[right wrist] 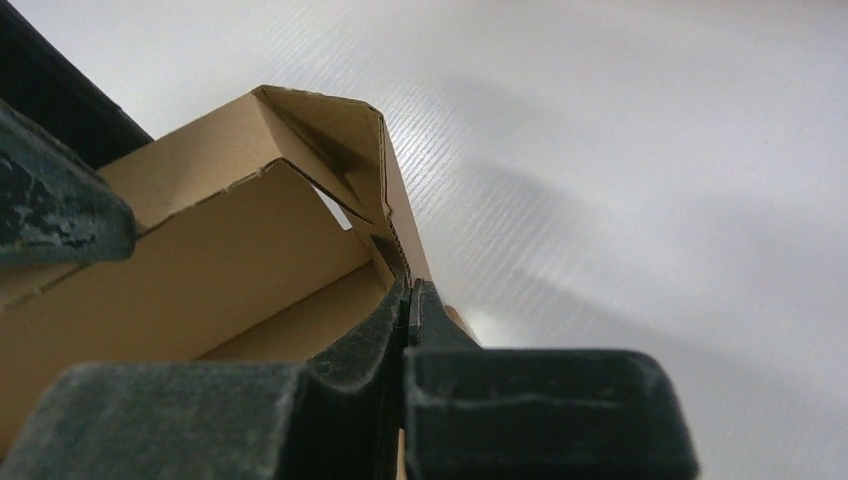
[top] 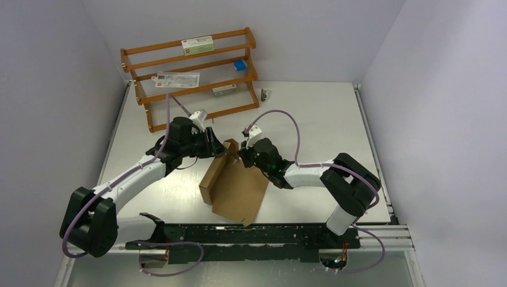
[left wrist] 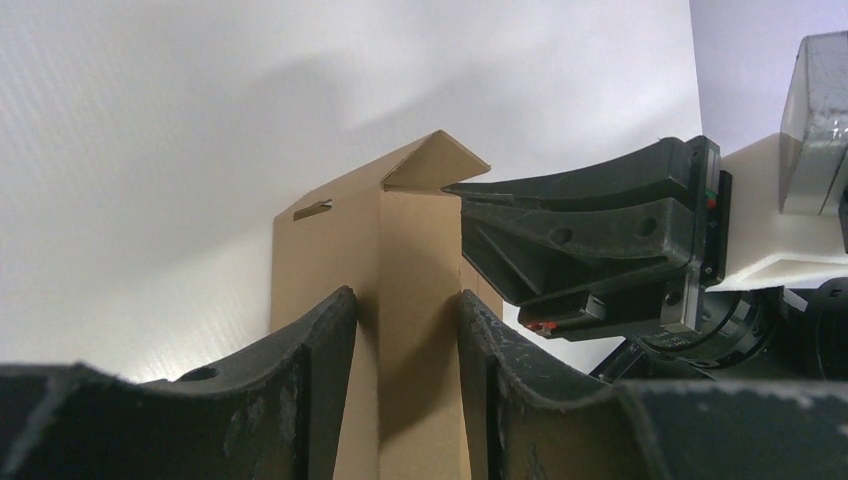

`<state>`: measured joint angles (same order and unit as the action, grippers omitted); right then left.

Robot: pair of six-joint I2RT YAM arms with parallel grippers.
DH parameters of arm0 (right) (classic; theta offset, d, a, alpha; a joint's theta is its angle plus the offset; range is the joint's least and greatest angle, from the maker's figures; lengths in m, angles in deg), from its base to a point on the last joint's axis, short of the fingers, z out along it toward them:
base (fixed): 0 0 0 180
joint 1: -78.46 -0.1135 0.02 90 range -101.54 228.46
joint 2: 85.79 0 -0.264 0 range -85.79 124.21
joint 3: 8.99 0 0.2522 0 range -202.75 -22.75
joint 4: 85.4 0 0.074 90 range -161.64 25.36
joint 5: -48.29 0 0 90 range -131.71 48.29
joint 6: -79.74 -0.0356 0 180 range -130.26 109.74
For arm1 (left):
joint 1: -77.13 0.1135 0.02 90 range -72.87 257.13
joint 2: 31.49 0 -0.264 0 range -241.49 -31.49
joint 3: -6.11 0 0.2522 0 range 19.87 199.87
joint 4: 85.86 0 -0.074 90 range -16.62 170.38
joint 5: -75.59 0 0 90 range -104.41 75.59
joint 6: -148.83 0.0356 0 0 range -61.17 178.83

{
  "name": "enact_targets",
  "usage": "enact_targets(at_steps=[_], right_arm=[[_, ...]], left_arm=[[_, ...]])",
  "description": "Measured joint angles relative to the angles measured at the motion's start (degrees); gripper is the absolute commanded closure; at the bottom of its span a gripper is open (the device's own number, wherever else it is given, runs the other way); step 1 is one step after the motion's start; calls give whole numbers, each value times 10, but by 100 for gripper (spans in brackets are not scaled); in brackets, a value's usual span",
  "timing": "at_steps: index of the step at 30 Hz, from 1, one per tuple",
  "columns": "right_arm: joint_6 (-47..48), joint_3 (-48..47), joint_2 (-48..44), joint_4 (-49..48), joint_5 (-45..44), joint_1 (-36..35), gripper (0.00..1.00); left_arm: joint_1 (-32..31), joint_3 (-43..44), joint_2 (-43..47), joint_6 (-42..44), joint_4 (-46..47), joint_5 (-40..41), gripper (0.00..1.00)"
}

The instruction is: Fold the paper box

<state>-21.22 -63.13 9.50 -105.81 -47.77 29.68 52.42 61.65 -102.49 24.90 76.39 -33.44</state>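
- Where your two arms meet near the middle of the white table [top: 335, 119], you see the paper box [top: 236, 188]. It is plain brown cardboard, partly folded, with its base flat on the table and its left-hand side wall raised.
- Your left gripper [top: 218, 145] reaches in from the left at the far end of that raised wall. In the left wrist view its jaws stand partway apart with a doubled-over strip of the wall between them. The jaws are still closing, so it does not grip the box yet.
- Your right gripper [top: 242, 152] comes in from the right to the same far corner. Its jaws are pressed fully together, and the tips touch the edge of a folded corner flap. You cannot tell whether any cardboard is pinched between them.
- A wooden rack [top: 191, 78] stands at the far left of the table, well apart from the box.
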Motion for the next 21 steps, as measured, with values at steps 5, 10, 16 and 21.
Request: enact_targets(at_steps=[5,10,16,21], right_arm=[[-11,10,0,-19,-8,-5,100],[-17,11,-2,-20,-10,-13,100],[-30,21,-9,-19,-28,-26,100],[-25,40,-11,-48,-11,-27,94]], left_arm=[[-24,-8,2,-11,10,24,55],[-38,-16,9,-25,21,55,55],[-59,-25,11,-32,47,91,56],[-68,-32,10,-27,66,109,56]])
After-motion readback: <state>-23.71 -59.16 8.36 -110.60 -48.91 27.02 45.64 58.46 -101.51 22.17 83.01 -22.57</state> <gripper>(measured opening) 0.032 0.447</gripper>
